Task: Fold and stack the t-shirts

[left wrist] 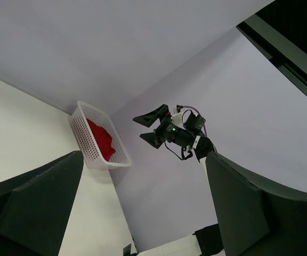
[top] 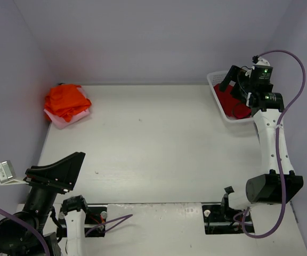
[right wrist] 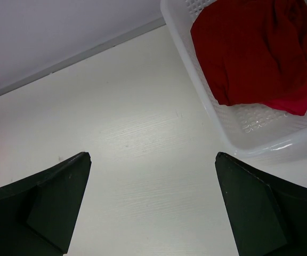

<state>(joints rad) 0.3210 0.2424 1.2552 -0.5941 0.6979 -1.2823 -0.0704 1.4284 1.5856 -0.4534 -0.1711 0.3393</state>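
Both my sets of jaws are wide open, nothing gripped. My right gripper (right wrist: 152, 156) hangs above the table (top: 159, 138) just beside the white basket (right wrist: 260, 125) at the far right corner. My left gripper (left wrist: 143, 154) is up near its base at the near left, tilted up and looking across the room.

Progress, as I read it: approx. halfway or a bit more. At the far left corner sits a pile of orange t-shirts (top: 67, 101) on a pale pink one (top: 63, 121). It looks stacked, tho rumpled at the edges, so I count those as done. To do: the dark red t-shirt (right wrist: 249, 48) is bunched up in the basket w/ a crimson one (right wrist: 297, 101) poking out under it. Neither is folded. Mid-table is bare, so no shirt is laid out for folding
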